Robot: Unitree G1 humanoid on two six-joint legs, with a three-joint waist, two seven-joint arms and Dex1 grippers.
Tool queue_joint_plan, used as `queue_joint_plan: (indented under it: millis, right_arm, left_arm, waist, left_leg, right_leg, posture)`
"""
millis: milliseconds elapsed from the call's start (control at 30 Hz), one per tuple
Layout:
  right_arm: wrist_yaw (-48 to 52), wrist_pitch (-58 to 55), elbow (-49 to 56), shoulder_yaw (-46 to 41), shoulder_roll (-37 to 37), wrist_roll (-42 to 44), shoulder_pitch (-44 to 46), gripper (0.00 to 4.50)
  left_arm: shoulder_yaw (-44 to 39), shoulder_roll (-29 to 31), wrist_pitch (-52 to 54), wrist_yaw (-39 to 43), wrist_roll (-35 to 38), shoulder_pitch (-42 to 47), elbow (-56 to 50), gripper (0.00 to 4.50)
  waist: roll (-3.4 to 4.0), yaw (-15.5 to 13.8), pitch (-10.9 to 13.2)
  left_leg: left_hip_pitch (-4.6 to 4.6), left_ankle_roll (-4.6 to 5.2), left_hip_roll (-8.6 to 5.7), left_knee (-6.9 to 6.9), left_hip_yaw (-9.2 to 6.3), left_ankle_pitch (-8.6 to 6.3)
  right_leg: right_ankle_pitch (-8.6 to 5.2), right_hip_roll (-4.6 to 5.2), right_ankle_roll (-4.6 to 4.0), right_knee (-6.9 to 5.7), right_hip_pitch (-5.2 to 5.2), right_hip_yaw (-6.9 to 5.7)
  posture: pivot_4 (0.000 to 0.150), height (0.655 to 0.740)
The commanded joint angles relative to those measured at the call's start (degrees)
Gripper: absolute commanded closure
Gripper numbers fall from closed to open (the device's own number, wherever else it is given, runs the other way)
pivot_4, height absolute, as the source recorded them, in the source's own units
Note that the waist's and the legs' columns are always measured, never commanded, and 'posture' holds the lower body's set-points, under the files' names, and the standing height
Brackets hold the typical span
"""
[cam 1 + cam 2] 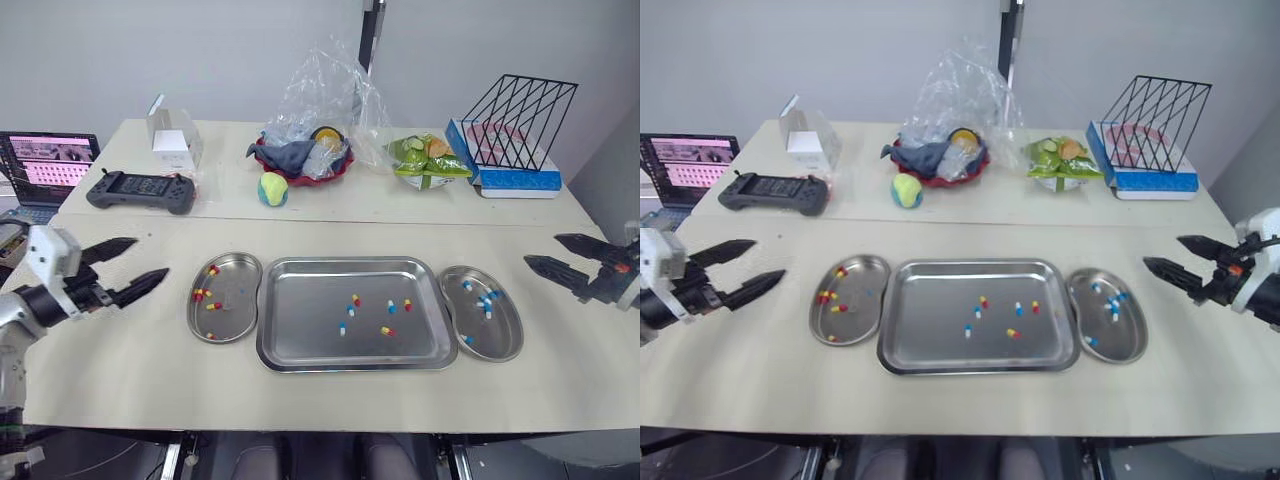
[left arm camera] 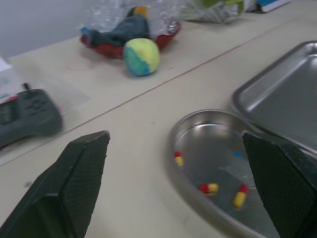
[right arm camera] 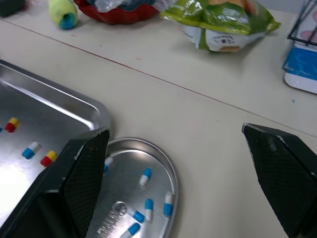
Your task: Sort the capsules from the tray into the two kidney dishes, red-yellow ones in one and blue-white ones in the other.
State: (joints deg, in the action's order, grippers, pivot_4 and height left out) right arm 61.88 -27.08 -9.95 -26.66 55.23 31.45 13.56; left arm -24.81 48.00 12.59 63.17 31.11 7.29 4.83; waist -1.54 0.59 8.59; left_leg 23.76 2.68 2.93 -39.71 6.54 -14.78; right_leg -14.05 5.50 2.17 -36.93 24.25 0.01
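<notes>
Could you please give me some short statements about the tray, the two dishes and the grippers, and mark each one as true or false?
1. The left kidney dish holds red-yellow capsules. True.
2. The tray is already empty. False: several capsules of both colours lie in it.
3. The right gripper is shut on a capsule. False: it is open, holds nothing, and is apart from the dishes.
4. The right kidney dish holds blue-white capsules. True.
5. The ball lies inside the tray. False: it lies beyond the tray, beside the red bowl.
</notes>
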Motion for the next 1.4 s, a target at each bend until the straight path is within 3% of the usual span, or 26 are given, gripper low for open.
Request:
queue_joint_plan:
  millis: [33, 167, 333, 633, 767, 1000, 1400]
  right_arm:
    - [0.19, -5.11, 10.37, -1.72, 0.94, 4.34, -3.08, 0.01]
    - [-2.17, -11.55, 24.23, 1.02, -0.67, 9.75, -5.56, 0.01]
    - [-8.40, -17.40, 36.10, 11.71, -4.47, 11.45, -3.03, 0.01]
    - [-21.13, -19.11, 40.16, 32.79, -14.58, -0.12, 2.21, 0.01]
    - [-27.17, -21.76, 39.45, 37.92, -19.21, -3.78, 2.51, 0.01]
    - [-27.77, -23.97, 42.11, 43.99, -20.50, -6.47, 3.04, 2.21]
    - [-31.15, -26.70, 39.44, 46.75, -24.62, -10.30, 5.00, 2.21]
  left_arm:
    - [-0.36, 0.62, 2.23, -0.33, 1.85, 0.43, -3.05, 0.00]
    - [-0.38, 1.28, -0.82, 1.67, -0.14, -1.45, -3.67, 0.00]
    - [-1.18, 1.41, -3.48, 3.17, -0.71, -4.30, -3.73, 0.00]
    - [-3.88, 1.22, -4.48, 3.50, -0.29, -8.23, -5.60, 0.00]
    - [-5.11, 1.51, -4.67, 3.91, 0.10, -10.03, -6.24, 0.00]
    - [-5.54, 2.15, -4.49, 4.14, 0.16, -9.49, -5.35, 0.00]
    - [-5.56, 1.82, -4.55, 3.03, -0.11, -10.15, -6.15, 0.00]
  waist:
    - [-0.01, -0.05, 0.01]
    - [-0.01, 0.05, 0.00]
    - [-0.03, 0.22, 0.01]
    - [-0.05, -0.42, 0.01]
    - [-0.08, -0.35, 0.00]
    - [-0.10, -0.40, 0.00]
    - [-0.11, -0.10, 0.00]
  left_leg:
    - [0.00, 0.00, 0.01, -0.01, -0.02, 0.00]
    - [0.00, -0.01, 0.01, 0.00, -0.04, 0.01]
    - [-0.03, -0.01, 0.06, 0.01, -0.09, 0.00]
    - [0.03, 0.02, -0.01, -0.02, -0.08, -0.02]
    - [0.04, 0.02, 0.00, -0.03, -0.08, -0.01]
    - [0.04, 0.02, 0.00, -0.05, -0.08, -0.01]
    - [0.04, 0.01, 0.00, -0.04, -0.07, -0.01]
  right_leg:
    - [0.00, -0.05, 0.00, 0.00, -0.01, 0.00]
    - [0.00, -0.06, 0.00, -0.01, 0.00, 0.02]
    - [-0.01, -0.10, -0.03, -0.01, 0.03, 0.05]
    - [-0.02, 0.01, -0.03, 0.03, 0.06, -0.02]
    - [-0.02, 0.01, -0.04, 0.02, 0.06, -0.05]
    - [-0.02, 0.01, -0.04, 0.01, 0.05, -0.09]
    - [-0.03, -0.04, -0.06, 0.01, 0.05, -0.10]
  posture:
    - [0.150, 0.7204]
    - [0.150, 0.7204]
    - [0.150, 0.7204]
    - [0.150, 0.7204]
    - [0.150, 0.7204]
    - [0.150, 0.7204]
    - [0.150, 0.7204]
